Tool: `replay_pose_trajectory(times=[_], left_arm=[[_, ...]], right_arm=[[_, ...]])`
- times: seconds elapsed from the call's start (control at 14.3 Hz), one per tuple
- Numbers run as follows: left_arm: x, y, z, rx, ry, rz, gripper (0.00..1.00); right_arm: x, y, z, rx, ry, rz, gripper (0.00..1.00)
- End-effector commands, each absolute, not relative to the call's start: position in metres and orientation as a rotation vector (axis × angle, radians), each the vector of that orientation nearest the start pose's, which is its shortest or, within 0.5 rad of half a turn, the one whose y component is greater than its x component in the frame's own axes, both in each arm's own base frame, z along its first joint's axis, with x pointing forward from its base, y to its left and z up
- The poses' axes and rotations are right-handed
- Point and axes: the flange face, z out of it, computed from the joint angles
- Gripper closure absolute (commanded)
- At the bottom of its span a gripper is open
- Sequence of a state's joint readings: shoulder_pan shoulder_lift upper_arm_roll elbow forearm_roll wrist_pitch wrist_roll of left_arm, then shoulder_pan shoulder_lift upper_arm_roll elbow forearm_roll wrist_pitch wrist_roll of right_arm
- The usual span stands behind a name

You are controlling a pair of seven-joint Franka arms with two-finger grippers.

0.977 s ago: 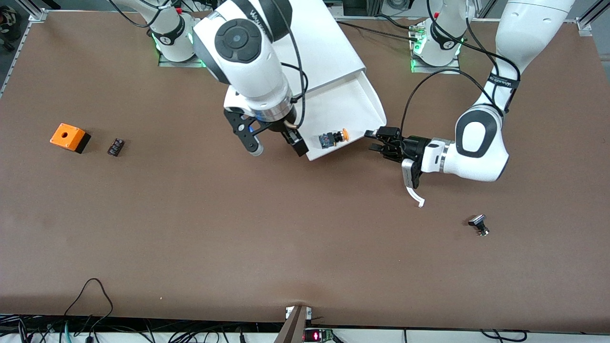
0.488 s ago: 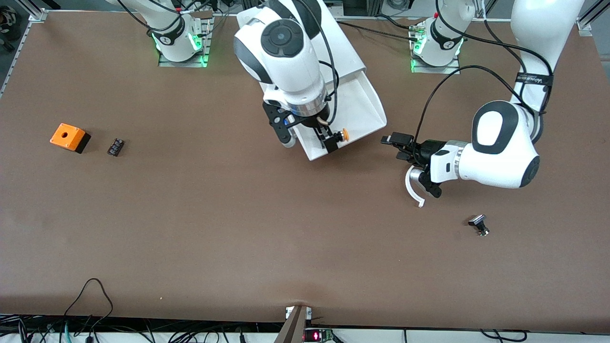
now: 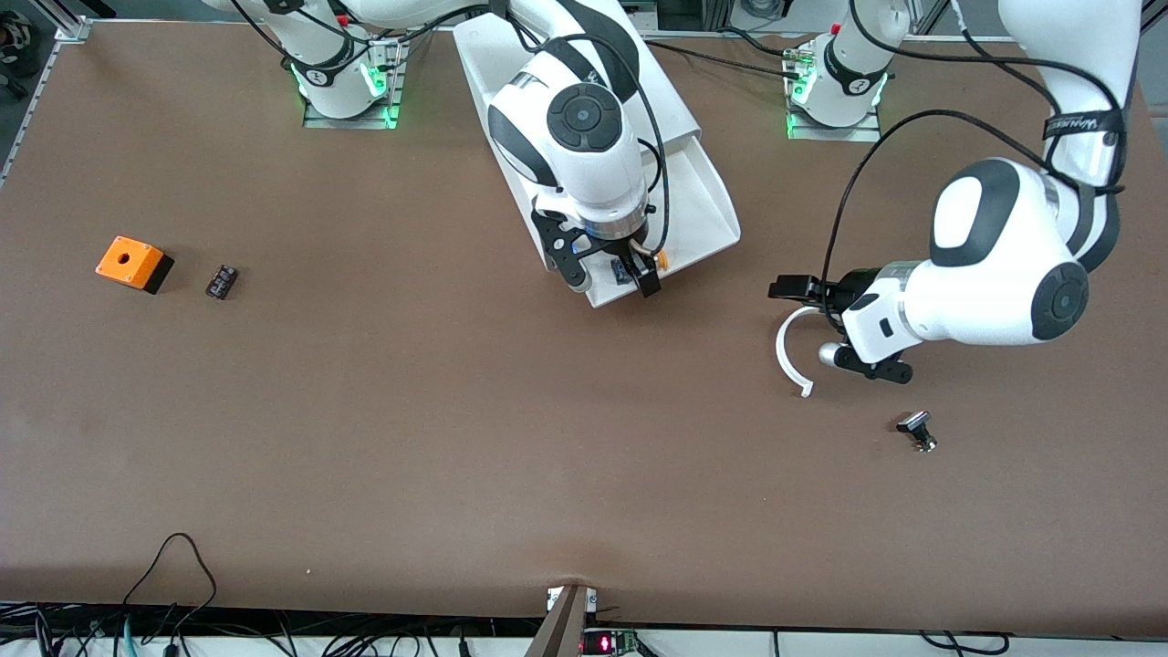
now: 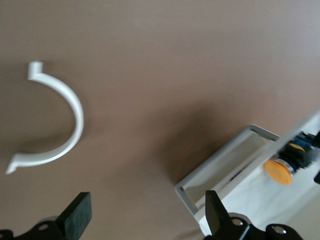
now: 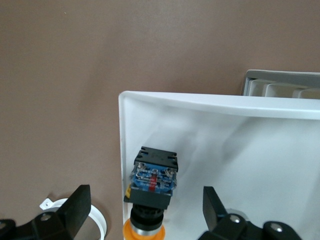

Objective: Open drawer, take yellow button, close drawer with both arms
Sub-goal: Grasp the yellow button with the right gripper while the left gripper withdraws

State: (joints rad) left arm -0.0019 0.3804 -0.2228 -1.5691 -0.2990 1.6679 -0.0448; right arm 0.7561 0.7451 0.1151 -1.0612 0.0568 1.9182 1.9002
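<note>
The drawer (image 3: 707, 205) is pulled out of the white cabinet (image 3: 511, 64). The button (image 3: 631, 268), with its orange cap and black-and-blue body, lies on its side in the drawer at its front edge. My right gripper (image 3: 611, 285) is open over it, one finger on each side and neither touching. In the right wrist view the button (image 5: 152, 182) lies between the fingers of that gripper (image 5: 145, 210), on the drawer's floor (image 5: 250, 150). My left gripper (image 3: 780, 290) is open and empty over bare table, off the drawer's corner; its wrist view (image 4: 145, 215) shows that corner (image 4: 220, 167).
A white curved strip (image 3: 789, 351) lies on the table under my left wrist. A silver-and-black part (image 3: 916, 429) lies nearer the front camera. An orange box with a hole (image 3: 132, 263) and a small black part (image 3: 222, 281) sit toward the right arm's end.
My right gripper has moved along the drawer's front edge and now straddles the button. My left gripper has drawn back from the drawer's corner toward its own end of the table.
</note>
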Motion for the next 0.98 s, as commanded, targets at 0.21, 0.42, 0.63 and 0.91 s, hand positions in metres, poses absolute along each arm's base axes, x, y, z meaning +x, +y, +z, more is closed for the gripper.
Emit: replay_pose_trajectory(times=[0.21,0.42,0.63,0.91], left_arm=[[0.609,-0.172,0.424,-3.167,0.061,0.513,0.00],[0.616,-0.170,0.442,-3.128,-0.013,0.451,0.00],[0.628,-0.154,0.455,-3.082,-0.024,0.476,0.00],[0.632,-0.152,0.450,-3.007,-0.045,0.425,0.00]], right_arm=[[0.504,0.581,0.394,-2.600,1.528,0.170,0.20],[0.505,0.578,0.401,-2.610,1.503,0.171,0.65],[0.504,0.577,0.410,-2.612,1.502,0.174,1.00],[0.513,0.555,0.446,-2.672,1.444,0.176,1.00]])
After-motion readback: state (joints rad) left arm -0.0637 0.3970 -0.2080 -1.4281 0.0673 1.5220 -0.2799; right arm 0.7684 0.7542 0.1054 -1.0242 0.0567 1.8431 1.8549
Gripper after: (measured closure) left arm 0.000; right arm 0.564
